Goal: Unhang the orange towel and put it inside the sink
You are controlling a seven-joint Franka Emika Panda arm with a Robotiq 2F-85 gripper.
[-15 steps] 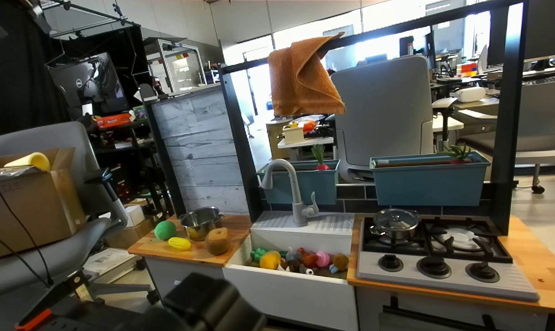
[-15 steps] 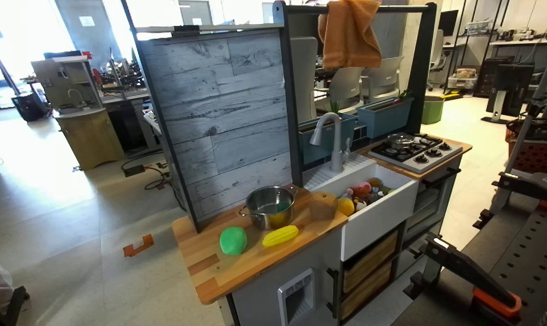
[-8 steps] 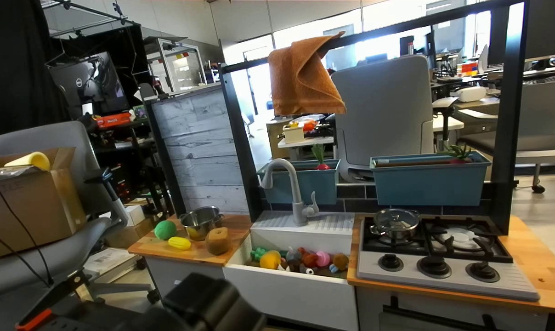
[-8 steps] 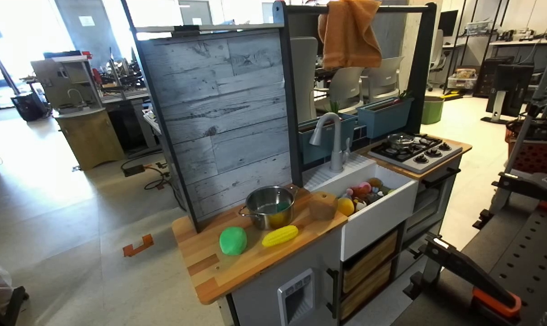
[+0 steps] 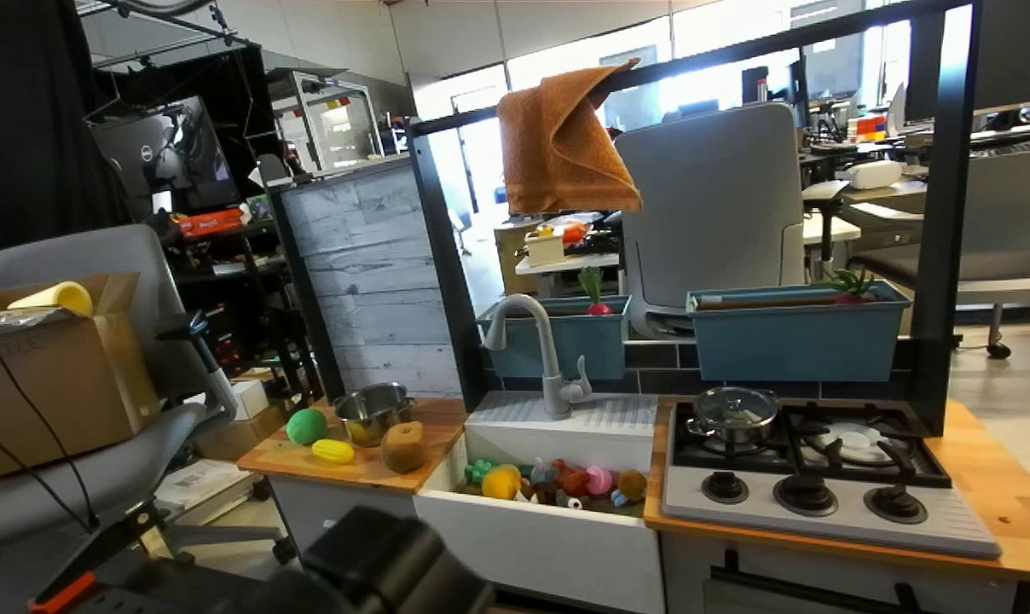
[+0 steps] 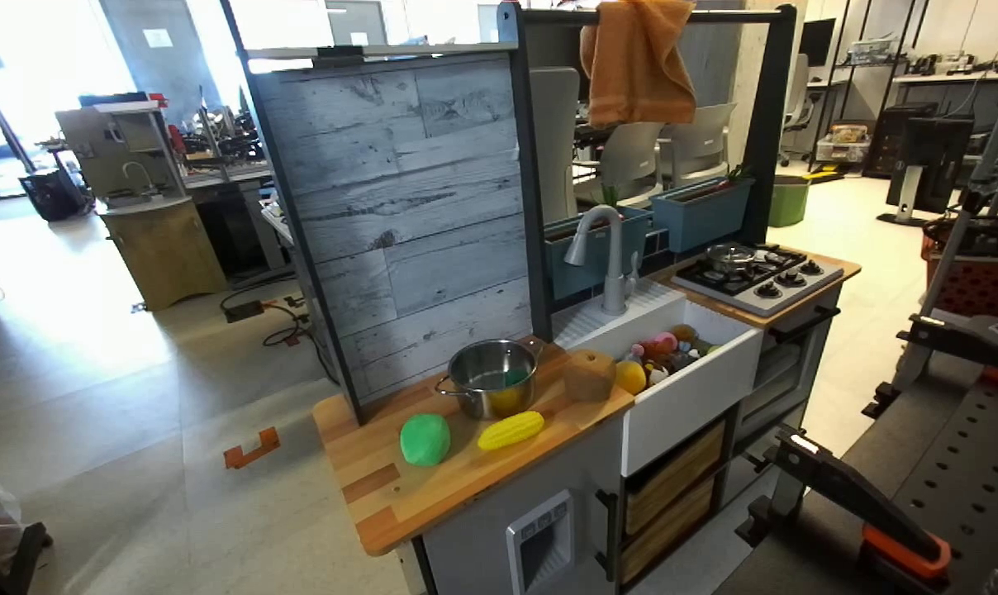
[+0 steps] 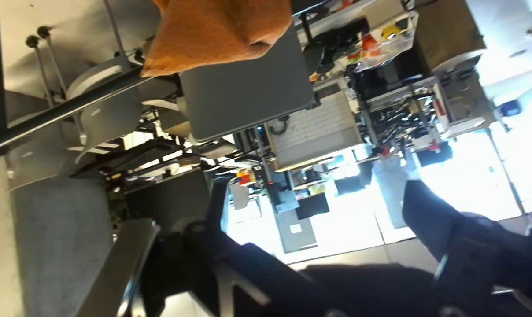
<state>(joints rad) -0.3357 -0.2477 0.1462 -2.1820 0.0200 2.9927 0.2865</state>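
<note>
Wrist view: the Robotiq gripper (image 7: pixel 316 204) is spread wide, apart from the orange towel (image 7: pixel 222 33). Both exterior views have the towel hanging over the black rail (image 5: pixel 737 55) above the sink (image 5: pixel 558 554); the faucet (image 5: pixel 554 392) stands at the sink's rear, a glass-lidded pot (image 5: pixel 737 419) to the sink's right, a toy corn cob (image 6: pixel 511 430) to its left.

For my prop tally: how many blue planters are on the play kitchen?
2, in both exterior views: one planter behind the faucet, which partly covers it, and another planter behind the stove. None seems fully hidden.
</note>
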